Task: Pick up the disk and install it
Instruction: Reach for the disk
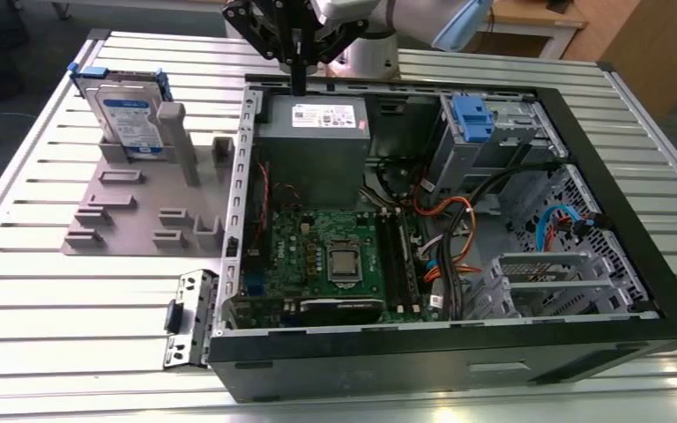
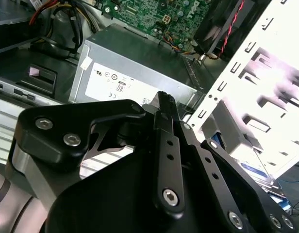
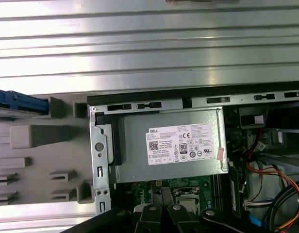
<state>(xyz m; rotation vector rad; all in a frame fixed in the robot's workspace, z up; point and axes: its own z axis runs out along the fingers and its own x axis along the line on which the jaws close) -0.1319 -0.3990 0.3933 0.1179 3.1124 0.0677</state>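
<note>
Gripper (image 1: 300, 85), clenched & empty above PSU (image 1: 311, 145): I'd risk clipping chassis wall (image 1: 242, 176) heading for disk (image 1: 130, 119), exterior view's left.

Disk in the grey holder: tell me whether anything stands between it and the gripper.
The case's side wall does. The gripper hangs over the power supply, seemingly above the case's side wall; the disk stands upright in the grey holder beyond it, top uncovered.

Shiny ribbed metal table (image 1: 33, 300); matt grey metal power supply (image 1: 309, 163); silver metal disk (image 1: 130, 119) in blue plastic rails.
</note>
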